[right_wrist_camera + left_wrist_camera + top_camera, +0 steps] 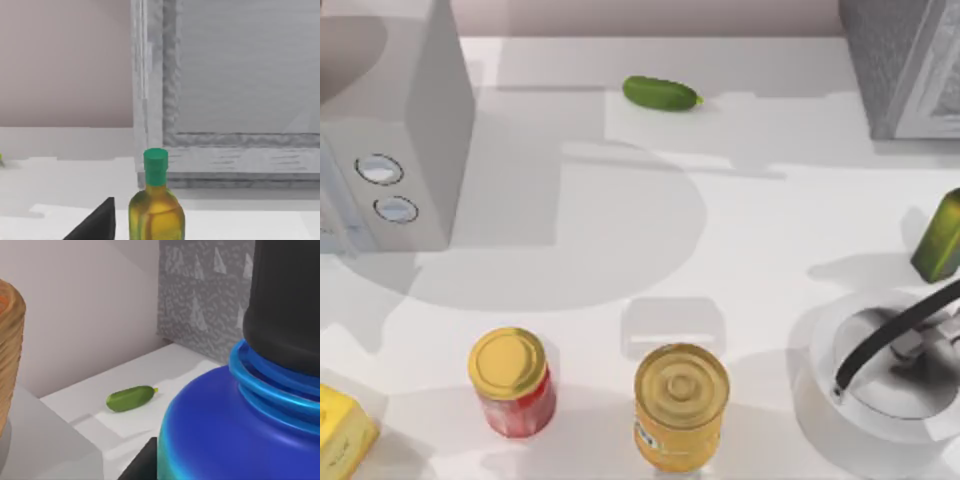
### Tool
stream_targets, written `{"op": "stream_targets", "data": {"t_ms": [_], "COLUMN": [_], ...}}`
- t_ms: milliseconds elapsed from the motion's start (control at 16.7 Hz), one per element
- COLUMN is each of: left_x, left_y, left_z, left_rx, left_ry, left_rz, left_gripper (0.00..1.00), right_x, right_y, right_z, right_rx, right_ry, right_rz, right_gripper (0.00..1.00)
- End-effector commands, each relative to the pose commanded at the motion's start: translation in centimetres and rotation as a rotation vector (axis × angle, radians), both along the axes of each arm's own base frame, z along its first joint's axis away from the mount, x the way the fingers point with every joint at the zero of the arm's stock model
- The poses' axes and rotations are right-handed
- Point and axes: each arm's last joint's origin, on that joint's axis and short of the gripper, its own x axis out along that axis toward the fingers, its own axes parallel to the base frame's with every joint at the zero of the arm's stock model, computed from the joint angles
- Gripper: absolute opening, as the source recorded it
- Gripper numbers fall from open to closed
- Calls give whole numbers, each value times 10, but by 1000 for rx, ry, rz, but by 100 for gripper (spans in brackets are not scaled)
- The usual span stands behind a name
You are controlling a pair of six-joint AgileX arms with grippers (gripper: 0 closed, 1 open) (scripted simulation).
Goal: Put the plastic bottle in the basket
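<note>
The bottle [220,430] is carried close under the left wrist, apparently held by the left hand for transfer toward the basket [10,350], while the right hand's state cannot be told.

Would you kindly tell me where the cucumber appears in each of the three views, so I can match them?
Top view: the cucumber lies at far centre, left of the grey speckled cabinet.
Left wrist view: it lies beyond the plastic bottle, near the cabinet's foot.
Right wrist view: a green speck at the frame's edge may be it; too small to tell.
Shared landmark: the grey speckled cabinet.
</note>
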Motion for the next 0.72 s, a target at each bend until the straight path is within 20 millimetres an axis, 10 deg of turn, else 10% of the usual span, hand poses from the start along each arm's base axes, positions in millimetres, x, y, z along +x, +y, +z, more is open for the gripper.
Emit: {"op": "stream_targets", "data": {"t_ms": [720], "left_x": [111], "left_y": [102], "left_z": [144], "left_rx": [22], "left_ry": [-48], "left_rz": [32], "left_gripper": [0], "right_x": [0], "right_y": [0], "right_z": [0], "right_rx": [0], "right_ry": [0], "right_rz": [0], "right_gripper": [100]}}
